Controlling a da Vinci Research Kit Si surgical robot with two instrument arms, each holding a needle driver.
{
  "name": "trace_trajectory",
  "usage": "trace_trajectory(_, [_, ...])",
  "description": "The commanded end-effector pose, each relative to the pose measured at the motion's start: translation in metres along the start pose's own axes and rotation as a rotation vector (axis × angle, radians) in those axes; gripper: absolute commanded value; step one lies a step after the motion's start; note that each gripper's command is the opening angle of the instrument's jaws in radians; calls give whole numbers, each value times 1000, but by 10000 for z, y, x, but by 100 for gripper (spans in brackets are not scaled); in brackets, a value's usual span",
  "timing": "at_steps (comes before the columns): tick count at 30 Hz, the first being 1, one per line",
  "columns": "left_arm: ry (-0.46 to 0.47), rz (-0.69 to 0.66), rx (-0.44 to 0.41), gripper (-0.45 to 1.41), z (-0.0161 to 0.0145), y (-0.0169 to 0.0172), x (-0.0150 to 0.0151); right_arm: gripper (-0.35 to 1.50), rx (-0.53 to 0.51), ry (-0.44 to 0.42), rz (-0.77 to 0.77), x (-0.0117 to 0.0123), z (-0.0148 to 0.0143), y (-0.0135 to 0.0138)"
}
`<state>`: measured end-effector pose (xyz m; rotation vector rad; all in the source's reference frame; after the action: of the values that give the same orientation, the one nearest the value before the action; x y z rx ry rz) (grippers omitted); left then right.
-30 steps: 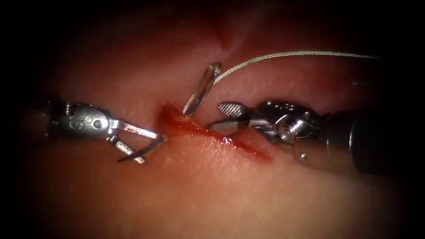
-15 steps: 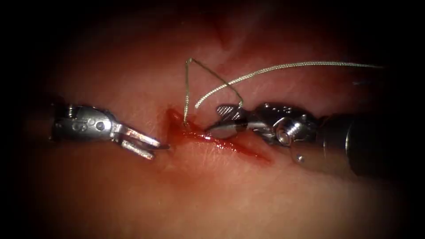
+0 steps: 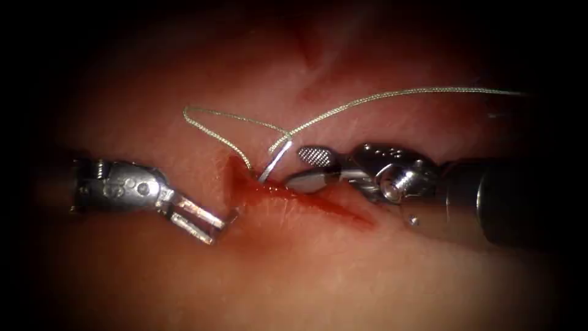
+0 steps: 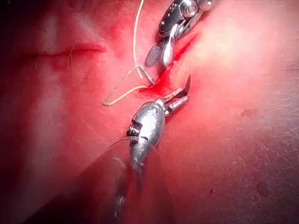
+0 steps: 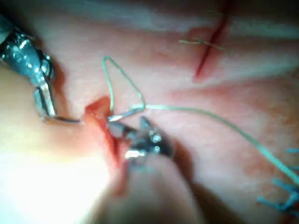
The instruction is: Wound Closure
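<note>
Pulled leftward, left tool [image 3: 211, 225] grips needle [image 3: 229, 217]; thread [image 3: 226, 119] slackens.

Since 1 s ago, the left tool [image 3: 211, 224] has shifted lower left of the cut's left end, drawing the needle [image 3: 231, 216] further out of the tissue. The needle's tail by the right tool [image 3: 300, 165] has sunk from steeply raised to a short stub, and the thread [image 3: 220, 125] now loops leftward.
</note>
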<state>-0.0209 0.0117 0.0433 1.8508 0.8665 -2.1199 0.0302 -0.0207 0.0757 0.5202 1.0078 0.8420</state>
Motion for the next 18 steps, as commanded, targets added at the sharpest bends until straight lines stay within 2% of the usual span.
trace_trajectory(1, [-2,-8,5,-45,4,-5,-6,130,2,1,-1,-1,9,1])
trace_trajectory(7, [2,-58,36,-45,-17,-3,12,130,4,1,-1,0,9,0])
trace_trajectory(11, [14,-196,33,-45,-22,2,32,130,5,0,-1,0,8,0])
trace_trajectory(12, [21,-270,29,-45,-22,5,37,130,5,0,-2,0,8,-1])
trace_trajectory(13, [55,-348,0,-45,-21,12,46,130,6,0,-2,-1,8,-1])
trace_trajectory(15, [132,-407,-67,-45,-21,24,63,130,11,-2,-3,-1,8,-2])
trace_trajectory(18, [161,-419,-85,-45,-24,28,83,130,20,-5,-6,-1,8,-4])
